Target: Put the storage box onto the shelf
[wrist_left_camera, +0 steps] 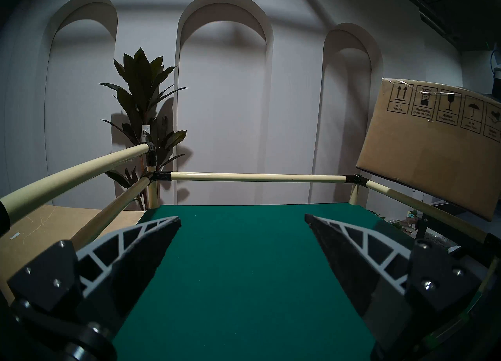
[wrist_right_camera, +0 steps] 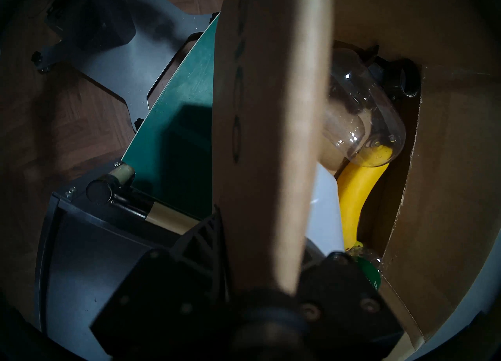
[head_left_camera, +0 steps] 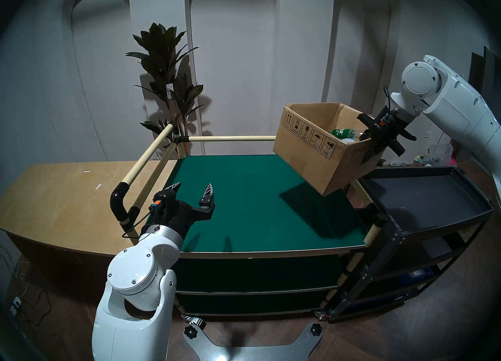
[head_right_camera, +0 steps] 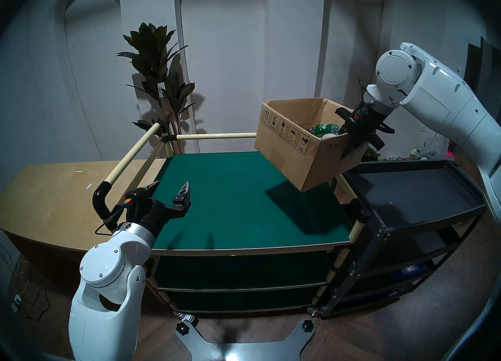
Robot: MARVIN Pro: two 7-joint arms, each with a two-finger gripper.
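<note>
Two head views show the cardboard storage box [head_left_camera: 314, 146] in the air, tilted, over the right far corner of the shelf [head_left_camera: 244, 203], its lower corner above the green top board and not touching it. The black tray cart [head_left_camera: 423, 203] stands just beside the shelf on the right.

Right wrist view shows the contents past the clamped wall: a banana [wrist_right_camera: 357, 189], a clear plastic bottle [wrist_right_camera: 363, 124] lying over its tip, and something white (cannot tell what). Head views give only a green-labelled bottle [head_left_camera: 344, 133] and something white over the rim.

Left wrist view alone shows the box's side square-on, with handling symbols in a row, well off to the right of its own fingertips.

Right gripper [head_left_camera: 375, 149]: jaws pinched together on the box's near wall, one finger inside, one outside; it carries the box.

Left gripper [head_left_camera: 193, 189]: jaws wide apart, empty, level well above the top board's left near part, touching nothing.
</note>
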